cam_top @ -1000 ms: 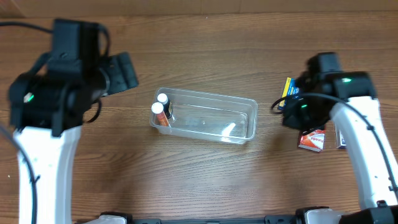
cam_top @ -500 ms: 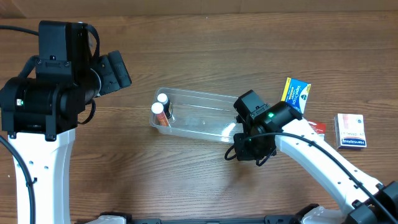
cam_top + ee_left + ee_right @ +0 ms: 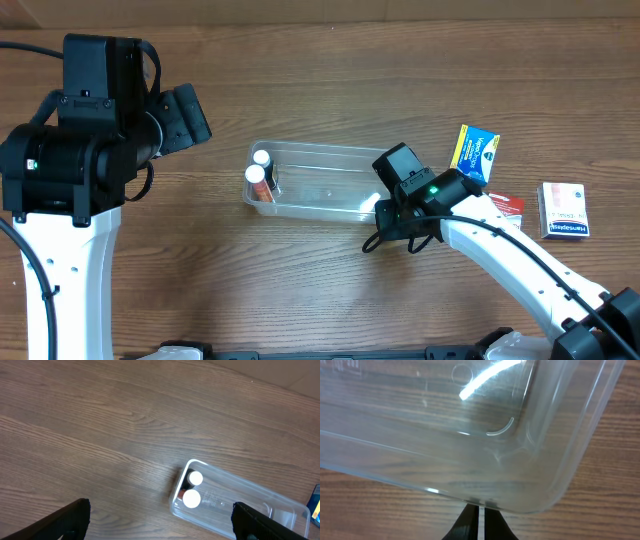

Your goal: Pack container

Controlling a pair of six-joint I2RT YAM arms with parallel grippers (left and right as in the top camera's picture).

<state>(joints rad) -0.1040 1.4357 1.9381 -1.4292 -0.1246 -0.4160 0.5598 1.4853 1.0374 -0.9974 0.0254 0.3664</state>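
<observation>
Clear plastic, the container [image 3: 320, 188] is lying lengthwise mid-desk [image 3: 300, 290], with two white-capped bottles [image 3: 260, 168] standing in its left end. The right hand [image 3: 479, 516] is holding its fingers almost together with only a slit between them. Its tips are right at the rim by the right-end corner, gripping nothing. Further right, a blue box [image 3: 476, 152], a red box [image 3: 508, 206] and a white box [image 3: 563, 210] are lying on the wood. The left hand [image 3: 160, 510] is hanging wide open and empty above the desk, well left of the container.
</observation>
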